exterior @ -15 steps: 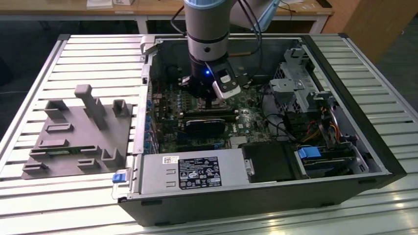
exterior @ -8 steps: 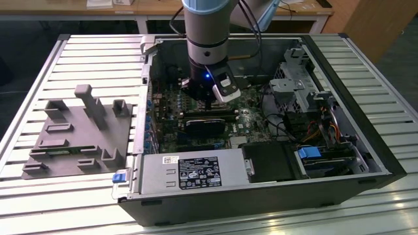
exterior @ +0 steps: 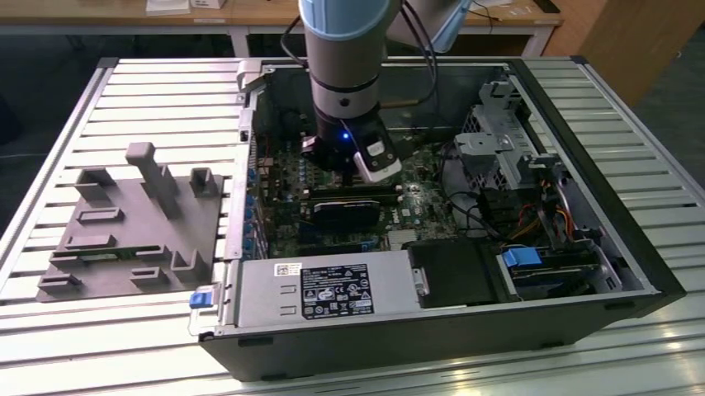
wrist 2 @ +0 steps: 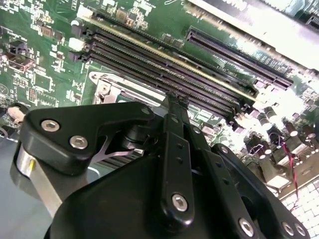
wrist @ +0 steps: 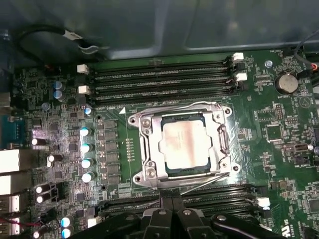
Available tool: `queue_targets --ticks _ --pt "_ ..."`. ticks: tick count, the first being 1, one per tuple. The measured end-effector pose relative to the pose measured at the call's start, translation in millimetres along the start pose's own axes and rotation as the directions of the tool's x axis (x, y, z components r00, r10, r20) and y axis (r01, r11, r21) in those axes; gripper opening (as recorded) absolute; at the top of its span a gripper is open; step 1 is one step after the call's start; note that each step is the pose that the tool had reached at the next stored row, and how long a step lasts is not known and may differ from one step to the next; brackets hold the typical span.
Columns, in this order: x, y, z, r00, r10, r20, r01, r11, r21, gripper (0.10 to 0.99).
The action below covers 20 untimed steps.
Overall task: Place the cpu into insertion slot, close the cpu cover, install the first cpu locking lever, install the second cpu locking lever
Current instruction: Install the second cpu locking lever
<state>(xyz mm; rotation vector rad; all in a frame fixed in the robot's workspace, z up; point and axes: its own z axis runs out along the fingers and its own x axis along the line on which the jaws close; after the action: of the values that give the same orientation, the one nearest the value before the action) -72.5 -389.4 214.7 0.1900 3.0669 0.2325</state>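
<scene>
The gripper (wrist: 169,213) hangs low inside the open computer case (exterior: 617,247), its black fingers (wrist 2: 175,130) drawn together into a narrow tip with nothing held between them. In the first wrist view the fingertips sit over the memory slots (wrist: 199,201) that run along one edge of the insertion slot (wrist: 180,145), just short of its metal rim.

Just beyond the tips, the cpu (wrist: 182,144) lies flat in the insertion slot, its dull silvery top showing through the square window of the cpu cover (wrist: 147,144), which is folded down over it. Thin wire locking levers (wrist: 202,185) run along the sides of the frame.

Farther out lie a second bank of memory slots (wrist: 159,79) and the green motherboard (wrist: 279,129). In the exterior view, a grey fixture block (exterior: 132,227) rests on the slatted table (exterior: 165,82) beside the case, well apart from the gripper.
</scene>
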Motion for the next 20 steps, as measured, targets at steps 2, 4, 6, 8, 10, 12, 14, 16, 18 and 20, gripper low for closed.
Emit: queue_targets --ticks 2,4,6,8,10,12,14,16,18,20 --pt "0.5 -3.0 0.7 1.0000 0.000 -0.0012 0.000 1.0000 -0.009 0.102" --pt "1.3 -5.4 1.6 1.0000 0.000 -0.0030 0.000 0.9998 -0.022 0.102" --pt "2.9 -8.1 2.7 1.0000 0.000 -0.0047 0.000 0.9994 -0.035 0.102" --pt "4.5 -10.6 3.8 1.0000 -0.001 -0.0064 0.000 0.9988 -0.049 0.102" --pt "6.2 -12.9 4.6 1.0000 -0.001 -0.0084 0.000 0.9980 -0.064 0.102" --pt "6.8 -14.3 5.3 0.9999 -0.001 -0.0112 0.000 0.9963 -0.086 0.102" --pt "7.3 -15.8 6.1 0.9999 0.000 -0.0142 -0.001 0.9940 -0.109 0.102" --pt "7.8 -18.0 7.3 0.9999 0.000 -0.0153 -0.001 0.9929 -0.119 0.102" --pt "8.4 -20.2 8.2 0.9999 -0.001 -0.0160 -0.001 0.9924 -0.123 0.102" --pt "8.7 -23.1 8.4 0.9999 -0.001 -0.0163 -0.001 0.9920 -0.126 0.102"
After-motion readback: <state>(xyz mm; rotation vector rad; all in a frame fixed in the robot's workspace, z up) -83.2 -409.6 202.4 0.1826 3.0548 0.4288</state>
